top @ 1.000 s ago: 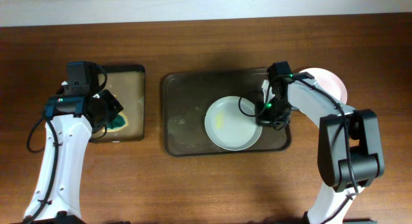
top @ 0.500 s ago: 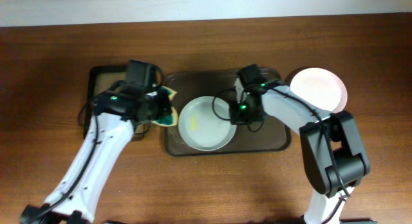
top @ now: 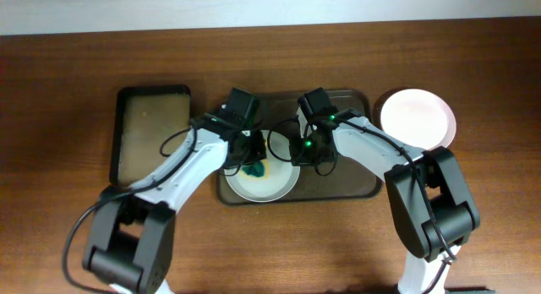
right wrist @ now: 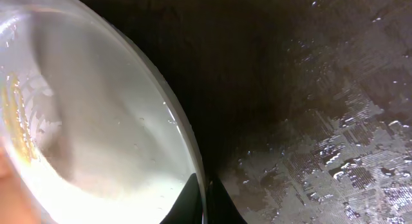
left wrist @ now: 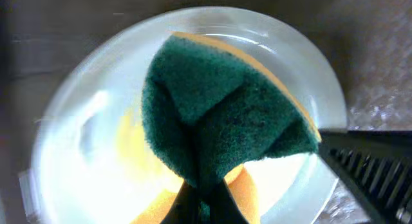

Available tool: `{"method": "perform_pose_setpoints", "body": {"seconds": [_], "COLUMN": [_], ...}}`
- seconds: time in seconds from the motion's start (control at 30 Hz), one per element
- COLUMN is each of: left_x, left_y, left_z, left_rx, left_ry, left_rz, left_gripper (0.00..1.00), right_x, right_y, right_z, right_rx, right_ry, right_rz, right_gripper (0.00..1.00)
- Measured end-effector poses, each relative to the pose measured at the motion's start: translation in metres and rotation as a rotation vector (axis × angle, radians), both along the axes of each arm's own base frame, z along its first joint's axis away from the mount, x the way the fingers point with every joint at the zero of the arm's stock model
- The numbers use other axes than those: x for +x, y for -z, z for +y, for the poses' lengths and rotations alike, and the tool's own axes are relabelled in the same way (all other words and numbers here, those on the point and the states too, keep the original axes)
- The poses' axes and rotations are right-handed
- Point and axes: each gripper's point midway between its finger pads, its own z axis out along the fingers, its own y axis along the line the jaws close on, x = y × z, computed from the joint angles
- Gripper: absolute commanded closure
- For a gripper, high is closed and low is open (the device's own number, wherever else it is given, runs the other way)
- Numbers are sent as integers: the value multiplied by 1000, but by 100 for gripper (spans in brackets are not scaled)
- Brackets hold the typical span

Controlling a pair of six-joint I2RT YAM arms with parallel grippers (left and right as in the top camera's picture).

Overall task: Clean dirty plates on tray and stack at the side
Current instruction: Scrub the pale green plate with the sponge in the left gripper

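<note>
A white plate [top: 269, 182] lies at the left of the dark brown tray [top: 355, 182]. My right gripper [top: 303, 155] is shut on the plate's right rim [right wrist: 187, 147], one finger each side. My left gripper [top: 250, 157] is shut on a green and yellow sponge [left wrist: 225, 121], which presses on the plate [left wrist: 84, 140] beside a yellow smear [left wrist: 132, 143]. The sponge shows green on the plate in the overhead view [top: 255, 168]. A second white plate [top: 418, 117] sits on the table right of the tray. A third plate is not in view.
A smaller black tray [top: 152, 133] with a tan inside stands left of the brown tray. The brown tray's wet floor [right wrist: 322, 121] lies right of the plate. The back wall runs along the table's far edge.
My left arm has swung from the small black tray to the plate, carrying the sponge onto it. My right gripper has dragged the plate leftward across the tray.
</note>
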Motion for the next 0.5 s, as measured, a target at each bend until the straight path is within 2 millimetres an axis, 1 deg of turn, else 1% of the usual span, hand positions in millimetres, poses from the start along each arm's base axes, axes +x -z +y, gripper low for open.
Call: {"method": "perform_pose_setpoints", "body": {"seconds": [0.1, 0.17, 0.27, 0.37, 0.5], "left_x": [2, -1, -3, -4, -8], "left_y": [13, 21, 26, 30, 33], "left_z": [-16, -23, -27, -21, 6], "left_rx": [-51, -65, -68, -29, 157], "left_ry": [15, 29, 35, 26, -3], "left_rz": [17, 39, 51, 63, 52], "left_gripper": [100, 100, 100, 100, 100], "right_x": [0, 0, 0, 0, 0], "right_y": [0, 0, 1, 1, 1], "right_z": [0, 0, 0, -1, -2], "right_rx": [2, 2, 1, -3, -10], "right_ry": [10, 15, 15, 18, 18], "right_rz": [3, 4, 5, 5, 4], "right_gripper": [96, 96, 96, 96, 96]}}
